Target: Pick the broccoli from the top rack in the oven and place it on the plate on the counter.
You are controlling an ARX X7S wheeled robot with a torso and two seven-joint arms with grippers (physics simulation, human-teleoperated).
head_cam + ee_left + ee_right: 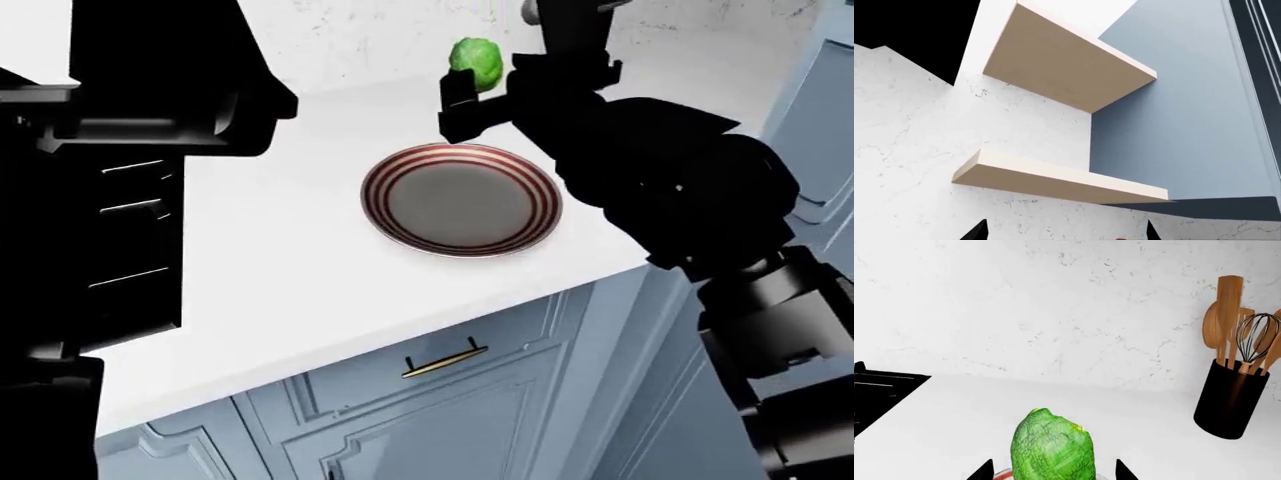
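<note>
Head view, near: counter [307,290] white, over blue cabinet with brass handle [445,361]. Plate [461,199] sat flat on counter, bare. Right gripper [470,88] hung above plate's far rim, pinching broccoli [475,60] between dark fingers, lump clear of plate surface. Right wrist view: broccoli [1053,447] filled gap between fingertips [982,471]; behind, black holder [1230,398] with wooden spoons, whisk against marbled wall. Left gripper [1064,232] aimed at wooden shelves [1067,59]; only two fingertips showed, spread apart, nothing between. Oven [94,180] at left.
</note>
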